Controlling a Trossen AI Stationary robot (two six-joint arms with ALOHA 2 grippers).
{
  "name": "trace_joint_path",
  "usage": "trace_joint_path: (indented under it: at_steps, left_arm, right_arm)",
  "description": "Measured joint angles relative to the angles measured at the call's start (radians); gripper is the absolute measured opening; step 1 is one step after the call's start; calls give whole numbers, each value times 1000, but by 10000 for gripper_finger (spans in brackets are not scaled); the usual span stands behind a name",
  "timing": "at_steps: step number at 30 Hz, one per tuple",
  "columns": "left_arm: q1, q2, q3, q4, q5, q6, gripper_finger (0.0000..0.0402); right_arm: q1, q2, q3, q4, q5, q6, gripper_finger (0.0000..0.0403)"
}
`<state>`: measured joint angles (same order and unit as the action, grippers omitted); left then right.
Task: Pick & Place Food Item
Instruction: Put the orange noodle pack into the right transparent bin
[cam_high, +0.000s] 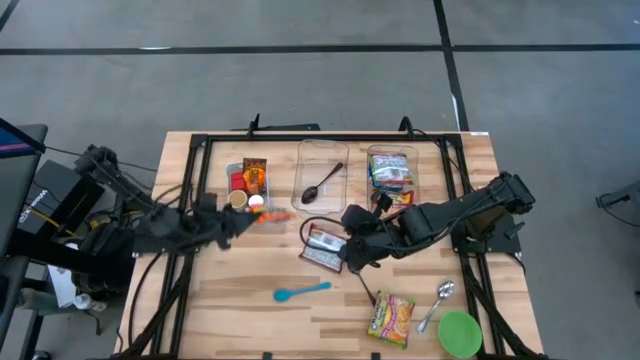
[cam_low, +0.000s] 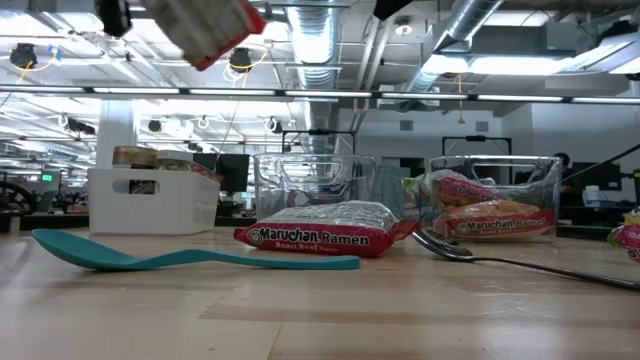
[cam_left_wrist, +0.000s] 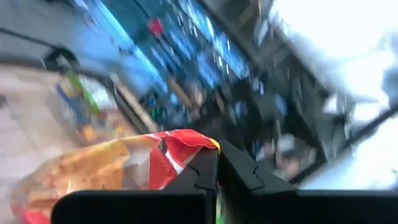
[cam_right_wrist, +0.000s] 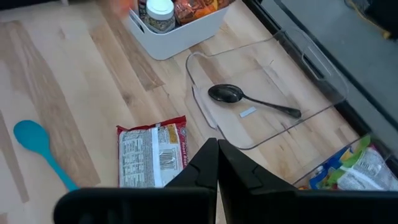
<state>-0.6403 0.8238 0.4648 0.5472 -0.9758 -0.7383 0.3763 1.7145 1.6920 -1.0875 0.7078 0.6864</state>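
Observation:
My left gripper (cam_high: 250, 216) is shut on a red and orange food packet (cam_high: 274, 214), high above the table beside the white bin (cam_high: 247, 180). The packet shows at the top of the low view (cam_low: 205, 28) and in the left wrist view (cam_left_wrist: 112, 171). My right gripper (cam_right_wrist: 217, 163) is shut and empty. It hovers at mid-table (cam_high: 350, 254), over the right end of a Maruchan ramen packet (cam_high: 323, 246) that lies flat on the wood (cam_low: 325, 236). My left gripper pinches the packet's red crimped end (cam_left_wrist: 186, 155) between its two fingers. The packet is lifted clear of the table and sticks out beyond the fingertips, tilted (cam_low: 215, 35). The fingers hide the place of contact itself.
A clear bin holding a black spoon (cam_high: 322, 183) and a clear bin of ramen packets (cam_high: 392, 170) stand at the back. A teal spoon (cam_high: 300, 291), a yellow-green ramen packet (cam_high: 391, 318), a metal spoon (cam_high: 438, 303) and a green bowl (cam_high: 459, 333) lie near the front.

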Motion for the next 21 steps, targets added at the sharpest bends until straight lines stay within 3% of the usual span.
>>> trace_joint_path:
  at_steps: [5, 11, 21]
  left_arm:
    - [149, 0, 0, 112, 99, -18, 0]
    - [268, 2, 0, 126, 203, -173, 0]
    - [308, 2, 0, 127, 276, -266, 0]
  right_arm:
    - [0, 0, 0, 43, 13, -155, 1]
    - [-20, 0, 0, 119, 39, -301, 1]
    - [-134, -2, -49, 296, -156, -479, 1]
